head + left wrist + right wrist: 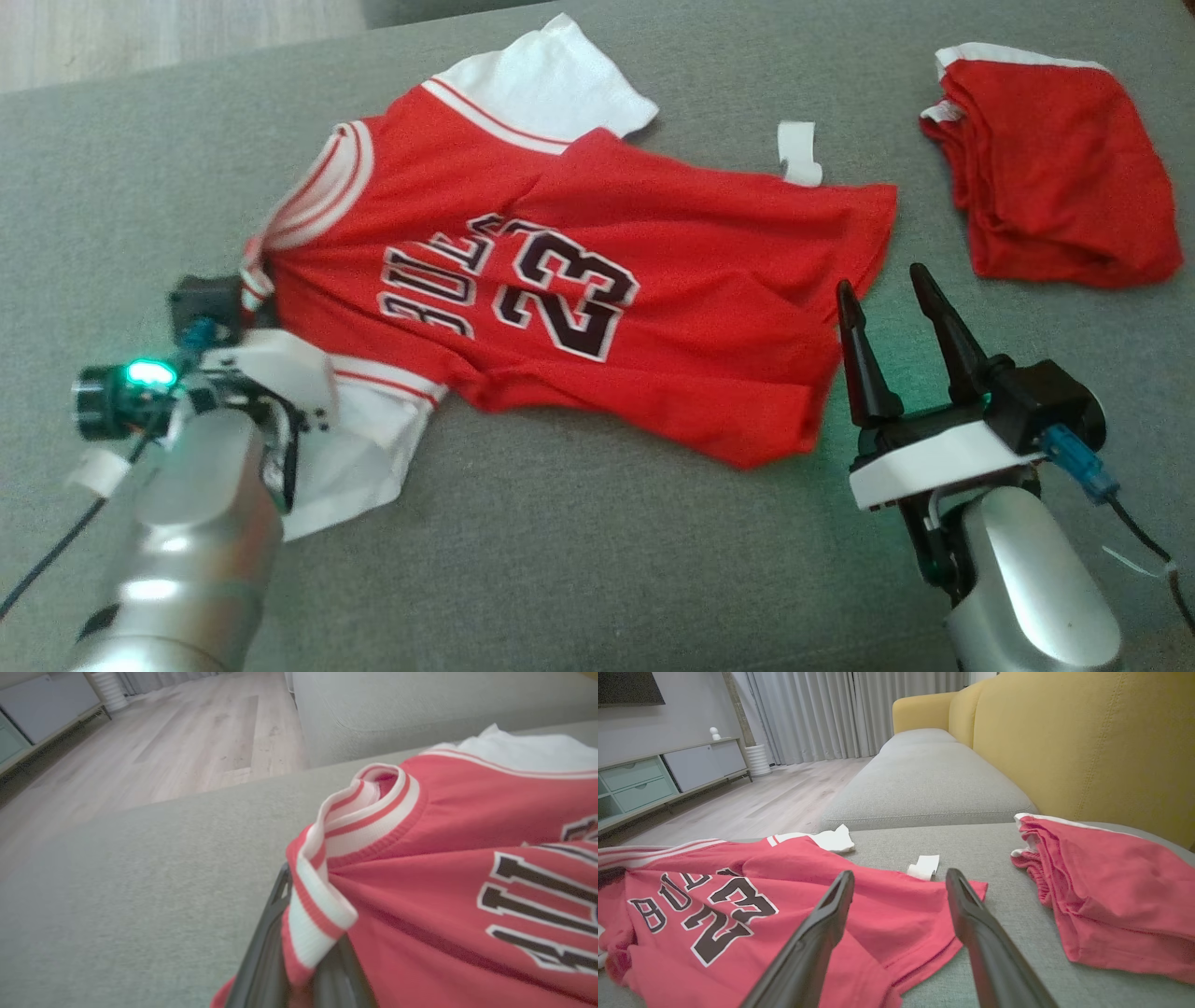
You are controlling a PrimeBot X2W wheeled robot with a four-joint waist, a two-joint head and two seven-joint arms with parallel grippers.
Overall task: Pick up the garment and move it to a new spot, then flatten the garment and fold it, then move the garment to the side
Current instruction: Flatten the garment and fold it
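On grey sofa [607, 560], red jersey [672, 280] — wood floor [187, 742]

place: home living room | cues: sofa [1064, 742], curtains [822, 714], TV cabinet [668, 772]

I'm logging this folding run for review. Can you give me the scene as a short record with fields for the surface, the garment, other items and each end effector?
surface: grey sofa seat
garment: red jersey, spread out with the number 23 up, wrinkled, not folded
left end effector: shut on the jersey's striped collar
right end effector: open, by the jersey's hem, holding nothing
other items: red shorts, folded, apart from the jersey; small white strip at the jersey's far edge
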